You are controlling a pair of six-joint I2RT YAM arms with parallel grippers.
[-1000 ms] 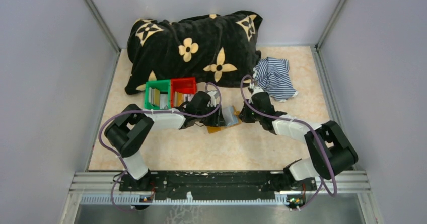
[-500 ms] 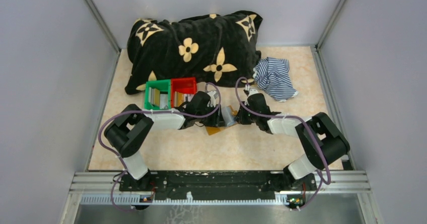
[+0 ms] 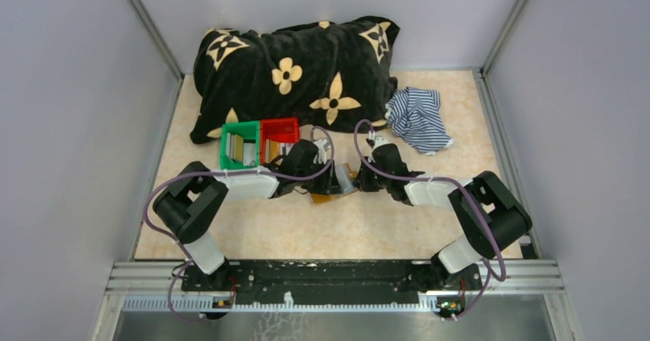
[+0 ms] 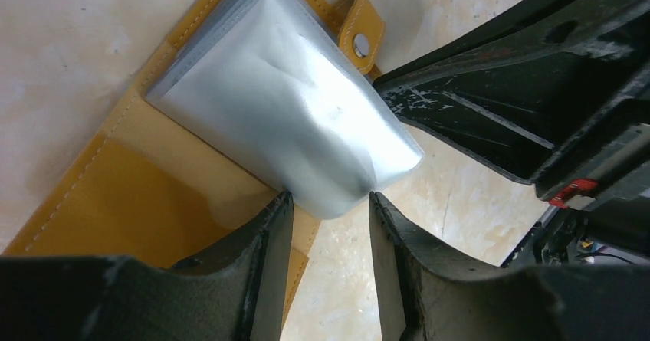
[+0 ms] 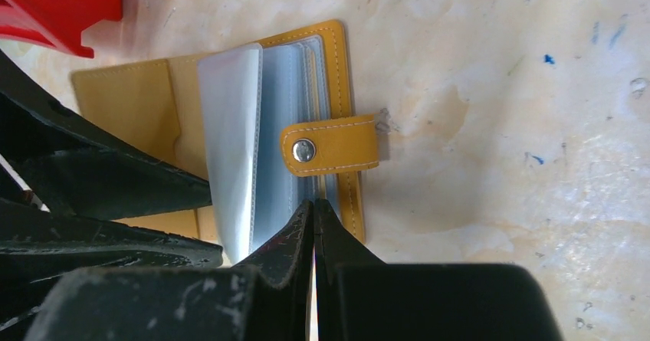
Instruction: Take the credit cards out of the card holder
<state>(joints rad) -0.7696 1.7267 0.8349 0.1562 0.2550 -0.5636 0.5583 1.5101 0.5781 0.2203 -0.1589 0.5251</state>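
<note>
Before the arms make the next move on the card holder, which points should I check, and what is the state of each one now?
1. Card holder lies open on the table: ok.
2. Clear sleeves raised off the leather: ok.
3. Left gripper has the sleeve end between its jaws; firm hold: cannot tell.
4. Right gripper ready to pinch a card: not ok. Its jaws are shut, with the tips at the sleeve edge under the snap tab.
5. A credit card visible to pull: cannot tell, because the sleeves are cloudy.
</note>
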